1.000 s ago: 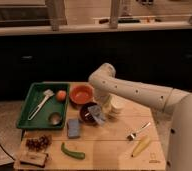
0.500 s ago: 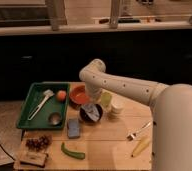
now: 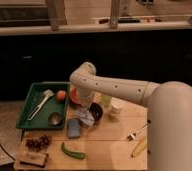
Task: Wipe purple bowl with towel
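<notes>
Near the middle of the wooden table (image 3: 109, 145), toward its back edge, the gripper (image 3: 88, 110) on the robot's 1 arm hangs over a bunched grey-blue towel (image 3: 83, 119), just left of the dark purple bowl (image 3: 96, 111). Whether it grips the cloth I cannot tell. Towel and bowl touch. A blue sponge (image 3: 74, 129) lies just in front, and a green tray (image 3: 31, 112) fills the back-left corner.

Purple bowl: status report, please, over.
Tool low beside purple bowl, at towel. Bowl upright. Orange bowl, blue sponge close by.
</notes>
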`<action>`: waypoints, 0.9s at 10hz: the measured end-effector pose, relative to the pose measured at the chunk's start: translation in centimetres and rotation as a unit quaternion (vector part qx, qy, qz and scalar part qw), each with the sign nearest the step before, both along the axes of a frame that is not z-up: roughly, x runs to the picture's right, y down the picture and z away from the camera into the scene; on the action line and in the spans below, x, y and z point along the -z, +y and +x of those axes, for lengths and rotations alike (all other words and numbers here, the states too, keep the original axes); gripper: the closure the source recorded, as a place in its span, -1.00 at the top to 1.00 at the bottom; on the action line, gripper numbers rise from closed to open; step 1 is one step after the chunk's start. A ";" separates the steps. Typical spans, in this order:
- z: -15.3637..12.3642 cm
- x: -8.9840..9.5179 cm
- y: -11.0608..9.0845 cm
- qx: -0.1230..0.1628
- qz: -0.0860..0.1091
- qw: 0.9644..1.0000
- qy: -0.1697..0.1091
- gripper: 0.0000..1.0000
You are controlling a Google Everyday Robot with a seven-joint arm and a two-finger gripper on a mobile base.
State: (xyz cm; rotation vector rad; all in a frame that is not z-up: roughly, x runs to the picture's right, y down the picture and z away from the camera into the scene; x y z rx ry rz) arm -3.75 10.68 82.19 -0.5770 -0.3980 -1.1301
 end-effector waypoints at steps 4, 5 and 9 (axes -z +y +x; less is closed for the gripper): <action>3.8 1.1 2.4 -0.001 -0.021 1.000 -0.001 -1.00; 5.4 0.9 2.5 -0.008 -0.023 1.000 0.010 -1.00; 7.6 -0.7 -0.6 -0.041 -0.015 0.998 0.039 -1.00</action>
